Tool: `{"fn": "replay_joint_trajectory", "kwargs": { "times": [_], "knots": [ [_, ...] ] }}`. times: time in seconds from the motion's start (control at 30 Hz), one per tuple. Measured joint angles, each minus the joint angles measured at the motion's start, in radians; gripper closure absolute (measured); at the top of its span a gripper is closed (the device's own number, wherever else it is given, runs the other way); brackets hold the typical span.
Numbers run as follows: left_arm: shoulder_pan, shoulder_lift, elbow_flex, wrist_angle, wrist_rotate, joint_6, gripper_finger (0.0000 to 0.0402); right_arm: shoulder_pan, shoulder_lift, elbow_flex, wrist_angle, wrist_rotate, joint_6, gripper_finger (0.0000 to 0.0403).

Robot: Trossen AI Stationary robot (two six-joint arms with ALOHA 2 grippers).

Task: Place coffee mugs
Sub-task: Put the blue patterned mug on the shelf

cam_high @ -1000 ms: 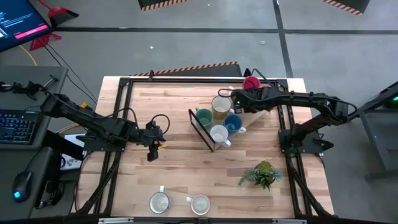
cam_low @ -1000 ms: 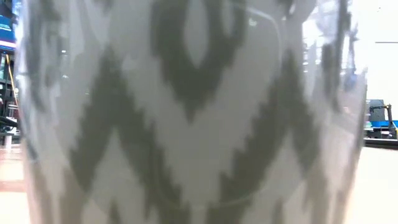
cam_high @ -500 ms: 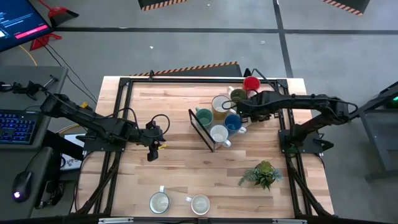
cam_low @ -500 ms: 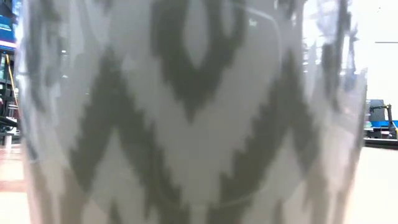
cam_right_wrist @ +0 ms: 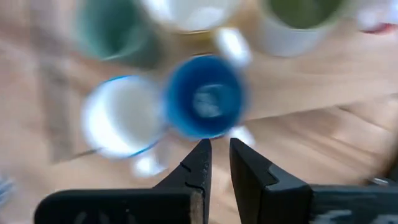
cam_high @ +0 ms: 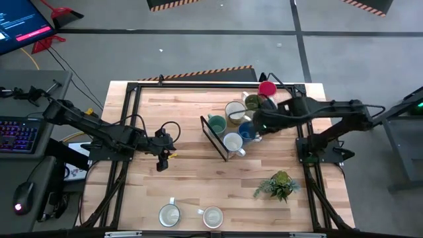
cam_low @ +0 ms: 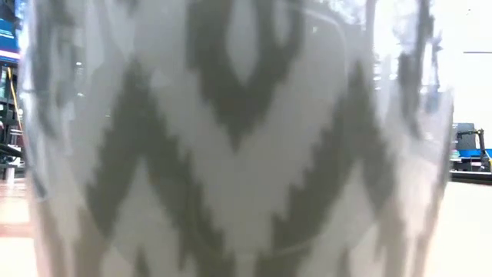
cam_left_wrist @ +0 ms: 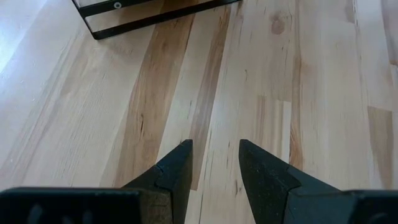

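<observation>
Now the right tool (cam_right_wrist: 219,154) (nearly closed, empty) hovers beside the blue mug (cam_right_wrist: 205,96)

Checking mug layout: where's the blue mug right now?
High view: the blue mug stands in the cluster right of table centre, between the cream mug and the white mug, with the right claw beside it.

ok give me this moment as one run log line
right tool: empty, narrow gap, over blue mug | left tool: open, empty, above bare table | mugs clustered by black stand
</observation>
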Motion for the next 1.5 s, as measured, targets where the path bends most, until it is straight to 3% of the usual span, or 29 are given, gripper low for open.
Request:
{"fn": "replay_joint_trajectory", "kwargs": {
  "times": [0.37, 0.43, 0.57, 0.63, 1.0, 1.3, 1.5],
  "knots": [
    [0.000, 0.000, 0.000, 0.001, 0.011, -0.007, 0.0280, 0.327, 0.025, 0.038, 0.339, 0.028, -0.258, 0.0369],
    [0.000, 0.000, 0.004, -0.001, 0.080, -0.017, 0.0280, 0.362, 0.032, 0.038, 0.335, 0.029, -0.249, 0.0369],
    [-0.022, 0.000, 0.046, 0.001, 0.315, -0.010, 0.0280, 0.411, 0.042, 0.038, 0.313, 0.033, -0.209, 0.0369],
    [-0.057, 0.000, 0.065, -0.005, 0.347, -0.019, 0.0280, 0.426, 0.042, 0.038, 0.295, 0.044, -0.198, 0.0369],
    [-0.313, 0.086, 0.249, -0.016, 0.034, -0.128, 0.0280, 0.443, 0.042, 0.038, 0.113, 0.074, -0.152, 0.0369],
    [-0.477, 0.370, 0.607, -0.329, -0.022, -0.146, 0.0305, 0.452, 0.042, 0.038, -0.018, 0.015, -0.146, 0.0369],
    [-0.537, 0.540, 0.789, -0.529, 0.011, -0.290, 0.0309, 0.459, 0.042, 0.038, -0.050, 0.012, -0.146, 0.0369]
  ]
}}
